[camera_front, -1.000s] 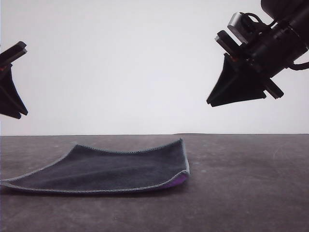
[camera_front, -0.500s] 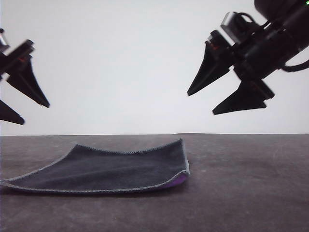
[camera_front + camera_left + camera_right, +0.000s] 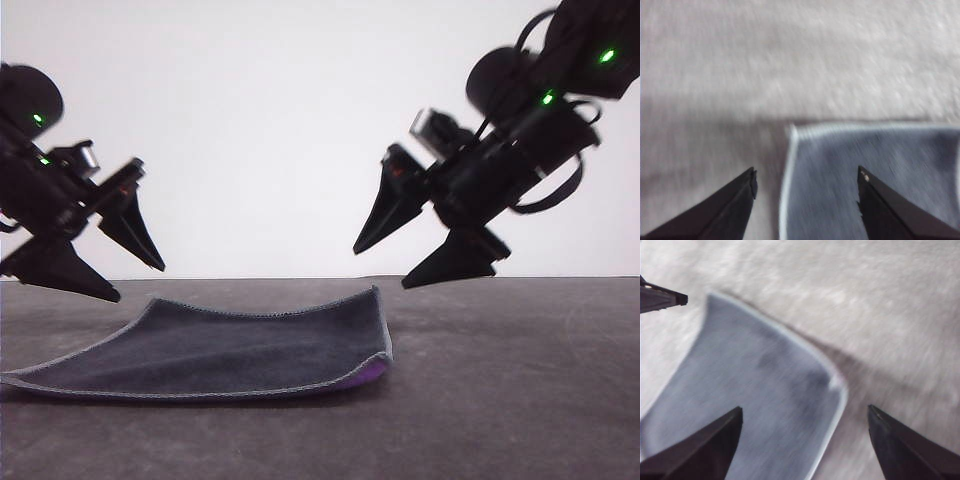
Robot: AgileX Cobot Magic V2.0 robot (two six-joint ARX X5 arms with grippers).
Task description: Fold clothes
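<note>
Both arms have come down and inward toward the cloth (image 3: 220, 350) — the left gripper (image 3: 135, 282), earlier at the frame's edge, now hangs spread over its left side, the right gripper (image 3: 380, 268) — closed a second ago — gapes above its right edge.

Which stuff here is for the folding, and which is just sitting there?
For the folding:
- cloth, grey side up, purple peeking out at one corner
- left claw, open, above the cloth's left edge
- right claw, open, above its right edge

Just there:
- table
- white wall
</note>
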